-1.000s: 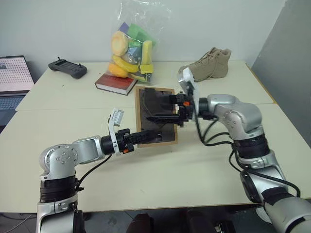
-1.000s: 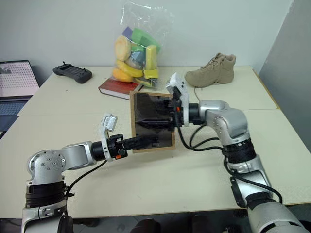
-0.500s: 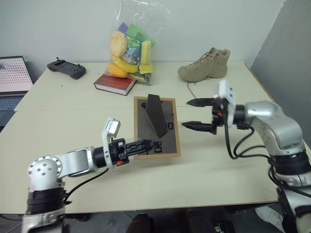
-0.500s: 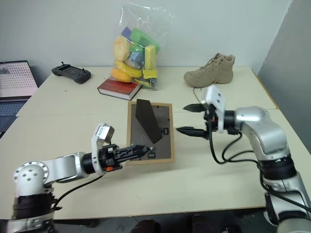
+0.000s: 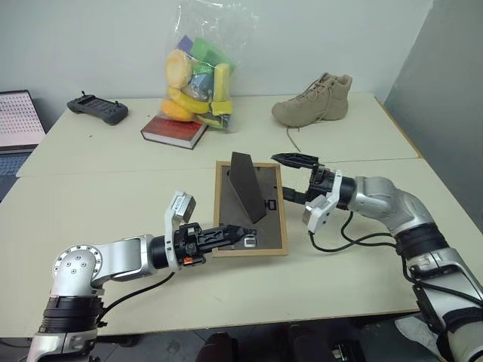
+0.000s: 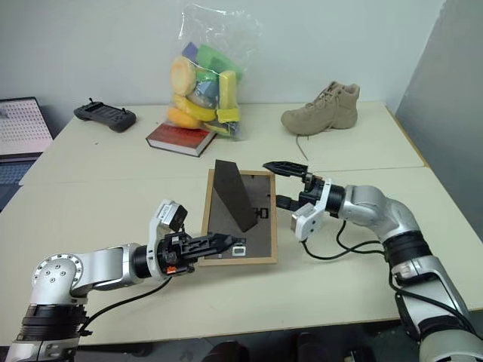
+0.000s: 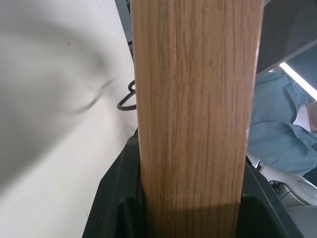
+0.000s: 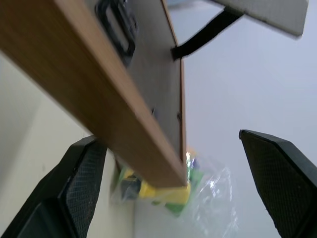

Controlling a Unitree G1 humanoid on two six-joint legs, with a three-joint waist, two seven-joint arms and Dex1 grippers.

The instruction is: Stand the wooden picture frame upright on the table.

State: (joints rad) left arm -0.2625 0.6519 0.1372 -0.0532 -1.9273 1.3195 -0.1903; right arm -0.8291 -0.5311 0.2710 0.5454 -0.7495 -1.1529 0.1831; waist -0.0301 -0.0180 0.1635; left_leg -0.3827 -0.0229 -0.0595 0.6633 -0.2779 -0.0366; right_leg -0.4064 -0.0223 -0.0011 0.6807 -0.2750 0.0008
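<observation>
The wooden picture frame (image 6: 260,230) is held back-up above the table (image 5: 113,181), and its dark easel leg (image 5: 247,185) sticks up from the backing. My left gripper (image 5: 235,233) is shut on the frame's near edge. In the left wrist view the light-wood rail (image 7: 198,99) sits clamped between the black fingers (image 7: 116,198). My right gripper (image 5: 287,178) is open at the frame's far right corner, one finger over the frame and one beside its right edge. The right wrist view shows that wooden edge (image 8: 99,94) running between the spread fingers (image 8: 277,173).
Along the far side of the table are a black controller (image 5: 96,109), a red book (image 5: 172,130), a clear bag of coloured toys (image 5: 198,72) and a tan boot (image 5: 313,99). A laptop (image 5: 19,117) stands at the far left. A person's blue clothing (image 7: 282,129) shows in the left wrist view.
My right gripper let go of the easel leg, swung out to the right, then came back open to the frame's right edge. The leg now stands raised. My left gripper kept its hold.
</observation>
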